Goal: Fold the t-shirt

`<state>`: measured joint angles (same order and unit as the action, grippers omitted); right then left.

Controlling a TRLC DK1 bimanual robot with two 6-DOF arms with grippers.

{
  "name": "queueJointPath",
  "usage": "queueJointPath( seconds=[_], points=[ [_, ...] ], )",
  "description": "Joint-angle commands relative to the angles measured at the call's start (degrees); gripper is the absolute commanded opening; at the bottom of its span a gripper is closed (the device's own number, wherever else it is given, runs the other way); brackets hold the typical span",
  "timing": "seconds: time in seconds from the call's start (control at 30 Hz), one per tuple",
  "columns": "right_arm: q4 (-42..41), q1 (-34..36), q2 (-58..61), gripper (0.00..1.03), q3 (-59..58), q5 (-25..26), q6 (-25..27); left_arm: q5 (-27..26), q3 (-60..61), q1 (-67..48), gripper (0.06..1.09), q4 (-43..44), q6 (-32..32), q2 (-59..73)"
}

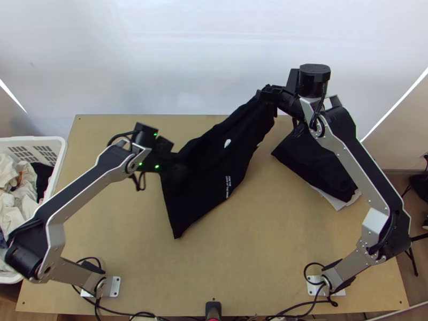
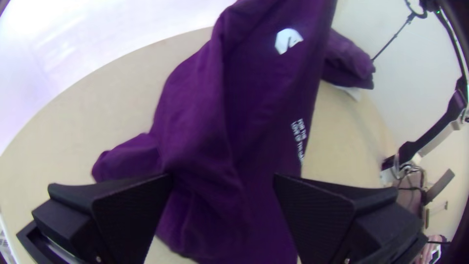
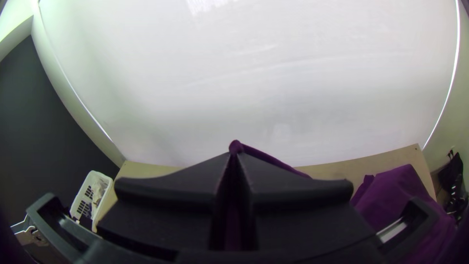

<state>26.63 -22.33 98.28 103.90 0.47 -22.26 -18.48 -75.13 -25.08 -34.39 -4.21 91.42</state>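
"Top view: where is the shirt (image 1: 206,187)?"

"Slantwise over the table (image 1: 241,251), white print showing, its raised end in my right gripper (image 1: 266,95). The right wrist view shows those jaws closed on a pinch of fabric."

"And my left gripper (image 1: 172,165)?"

"Above the shirt's lower part, jaws wide apart in the left wrist view, gripping nothing."

"What surrounds my work?"

"A second dark cloth (image 1: 315,163) near my right arm (image 1: 361,160), a white edge (image 1: 342,202) showing beneath it, and a basket (image 1: 60,145) of laundry (image 1: 27,190) beside the table's left side."
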Motion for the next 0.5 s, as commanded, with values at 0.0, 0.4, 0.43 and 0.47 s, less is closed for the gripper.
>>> queueJointPath(
  seconds=[0.0, 0.4, 0.43, 0.47],
  points=[
    [0.0, -0.1, 0.1, 0.03, -0.4, 0.1, 0.2, 18.4, 4.4, 2.1, 1.04, -8.1, -4.7, -6.2],
    [0.0, -0.8, -0.2, 0.03, -0.9, 0.0, 0.2, 33.7, 3.6, 1.9, 1.04, -14.0, 6.8, -7.5],
    [0.0, -0.8, -0.3, 0.03, -0.9, 0.0, 0.2, 34.7, 3.2, 1.7, 1.04, -14.4, 6.3, -7.9],
    [0.0, -0.8, -0.4, 0.03, -1.1, 0.0, 0.2, 34.7, 2.5, 1.8, 1.04, -15.2, 6.2, -8.4]
  ],
)
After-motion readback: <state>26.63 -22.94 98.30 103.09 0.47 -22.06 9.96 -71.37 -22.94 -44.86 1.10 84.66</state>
